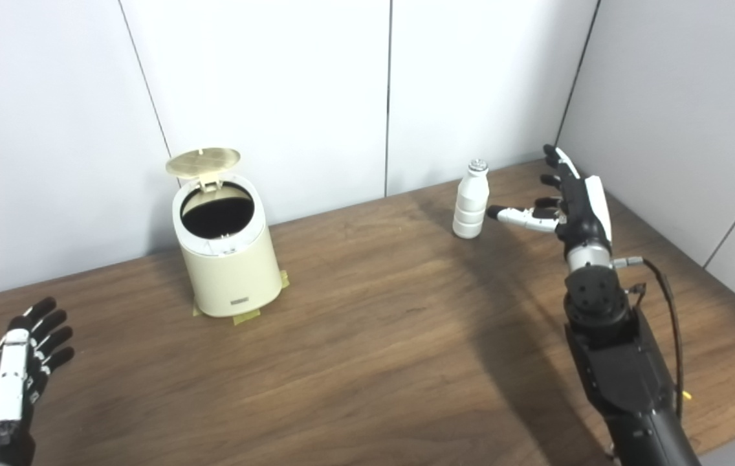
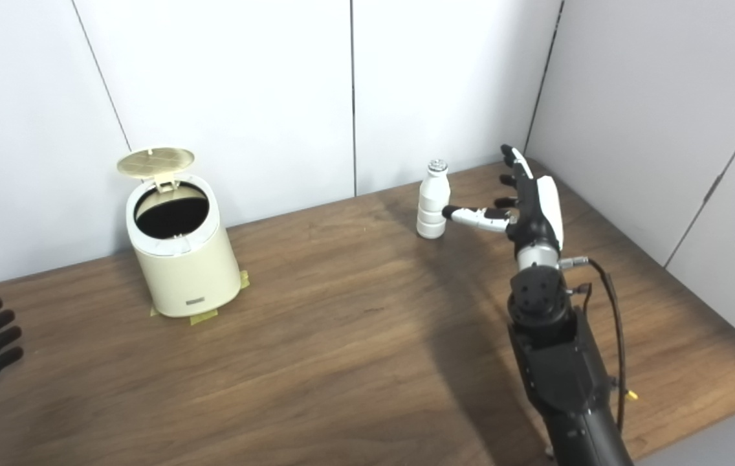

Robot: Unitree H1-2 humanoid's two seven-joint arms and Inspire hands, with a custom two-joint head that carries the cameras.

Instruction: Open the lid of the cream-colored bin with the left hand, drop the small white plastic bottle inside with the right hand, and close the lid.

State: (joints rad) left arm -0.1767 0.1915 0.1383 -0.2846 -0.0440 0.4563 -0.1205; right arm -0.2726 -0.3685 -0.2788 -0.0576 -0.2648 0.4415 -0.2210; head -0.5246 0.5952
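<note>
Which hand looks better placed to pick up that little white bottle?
The right hand: it is open right beside the bottle, while the left hand hovers far across the table.

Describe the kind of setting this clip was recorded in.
Probably a lab test cell: a bare wooden table boxed in by plain white wall panels, with the bin taped in place.

Cream bin (image 1: 228, 259) upright at tabletop rear-left, lid (image 1: 203, 162) flipped up, dark inside. Small white bottle (image 1: 471, 200) stands upright, rear-right, capped.
</note>
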